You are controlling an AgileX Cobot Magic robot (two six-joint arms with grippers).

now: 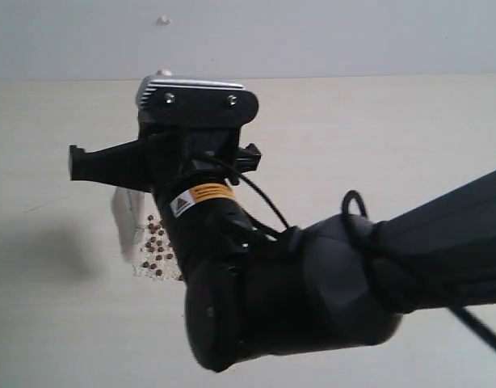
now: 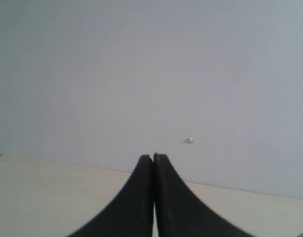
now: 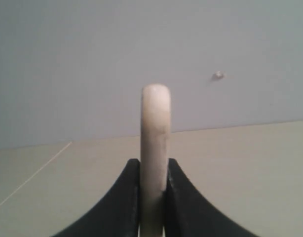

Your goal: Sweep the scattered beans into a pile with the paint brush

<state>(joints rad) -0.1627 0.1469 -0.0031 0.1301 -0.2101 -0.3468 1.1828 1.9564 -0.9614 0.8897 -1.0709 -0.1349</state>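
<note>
**A:** Where was the brush [image 3: 155, 113]?

**B:** In my right gripper [image 3: 154, 160]. The jaws were narrow, clamped on either side of the handle. Its pale rounded end stood up between them and past their tips.

**A:** And the bristles [image 1: 125, 212]?

**B:** In the outside view my right arm [image 1: 329, 283] stretched across the table [image 1: 393, 129] from the right and covered most of the brush. Only a blurred whitish patch of bristles showed beside my wrist, low over the table. I couldn't tell whether they touched the surface.

**A:** The beans [image 1: 155, 246]?

**B:** They lay on the table in a loose reddish-brown cluster just beside the bristles, partly hidden behind my arm. Fine white grains [image 1: 139, 271] speckled the cluster's edge.

**A:** What about your left gripper [image 2: 153, 157]?

**B:** It was closed, the two jaws pressed together with nothing between them. It pointed over the table's edge at the grey wall [image 2: 141, 74], where a small white speck [image 2: 190, 140] sat just above the tips.
</note>
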